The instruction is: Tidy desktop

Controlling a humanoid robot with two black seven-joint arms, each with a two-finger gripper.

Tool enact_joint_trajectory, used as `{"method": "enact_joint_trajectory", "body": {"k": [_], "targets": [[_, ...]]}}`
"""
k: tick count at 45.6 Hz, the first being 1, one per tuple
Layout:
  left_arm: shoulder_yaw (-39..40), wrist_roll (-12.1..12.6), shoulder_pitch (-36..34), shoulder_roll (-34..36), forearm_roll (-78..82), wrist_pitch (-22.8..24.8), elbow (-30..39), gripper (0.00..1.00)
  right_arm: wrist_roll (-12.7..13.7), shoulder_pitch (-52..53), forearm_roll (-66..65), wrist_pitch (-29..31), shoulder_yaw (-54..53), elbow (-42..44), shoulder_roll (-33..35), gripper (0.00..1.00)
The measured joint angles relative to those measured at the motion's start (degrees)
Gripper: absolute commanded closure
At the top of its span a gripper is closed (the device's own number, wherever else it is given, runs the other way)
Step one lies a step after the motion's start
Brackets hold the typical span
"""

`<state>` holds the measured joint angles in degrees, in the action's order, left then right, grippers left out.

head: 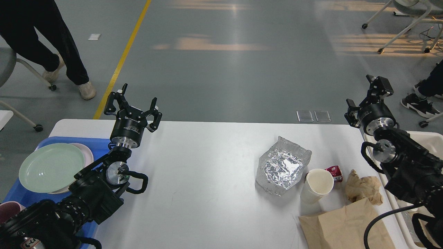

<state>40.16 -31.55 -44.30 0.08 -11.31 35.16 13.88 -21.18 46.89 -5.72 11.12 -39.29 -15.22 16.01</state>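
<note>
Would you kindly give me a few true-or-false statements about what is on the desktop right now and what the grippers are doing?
1. The left gripper is open and holds nothing. True.
2. The white paper cup stands right beside the crumpled foil wrapper. True.
3. The green plate lies in the middle of the desktop. False: it sits on the blue tray at the left end.
4. The right gripper is clamped on the paper cup. False: it hangs well away from the cup, holding nothing visible.
5. A brown paper bag lies at the near right. True.
</note>
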Motion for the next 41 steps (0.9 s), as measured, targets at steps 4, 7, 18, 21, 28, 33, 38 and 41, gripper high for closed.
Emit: {"method": "enact_joint_trajectory", "body": {"k": [4,7,18,21,28,33,38,41], "targets": [[0.0,0.0,0.0,0.0,-0.03,0.0,0.0,0.04,0.0,-0.25,0.01,-0.07,0.0,0.02,-0.18,0.0],[0.0,0.0,0.0,0.0,-0.04,0.0,0.0,0.04,0.0,-0.31,0.02,-0.18,0.0,0.02,-1.02,0.0],[0.0,0.0,0.0,-0.08,-0.03,0.08,0.0,0.04,0.0,-0.19,0.02,-0.47,-0.07,0.17,-1.86,0.0],[0.0,0.0,0.0,-0.08,-0.04,0.09,0.0,0.04,0.0,-0.49,0.01,-0.51,-0.2,0.24,-1.85,0.0],[0.0,0.0,0.0,-0.08,-0.04,0.09,0.0,0.04,0.0,-1.6,0.01,-0.56,-0.29,0.28,-1.64,0.0],[0.0,0.0,0.0,-0.08,-0.01,0.09,0.01,0.04,0.0,-2.14,0.01,-0.64,-0.33,0.29,-1.61,0.0],[0.0,0.0,0.0,-0.08,-0.01,0.09,0.01,0.04,0.0,-2.31,0.01,-0.71,-0.35,0.29,-1.7,0.0],[0.0,0.0,0.0,-0.08,-0.01,0.09,0.01,0.04,0.0,-2.31,0.01,-0.59,-0.35,0.28,-1.78,0.0]]}}
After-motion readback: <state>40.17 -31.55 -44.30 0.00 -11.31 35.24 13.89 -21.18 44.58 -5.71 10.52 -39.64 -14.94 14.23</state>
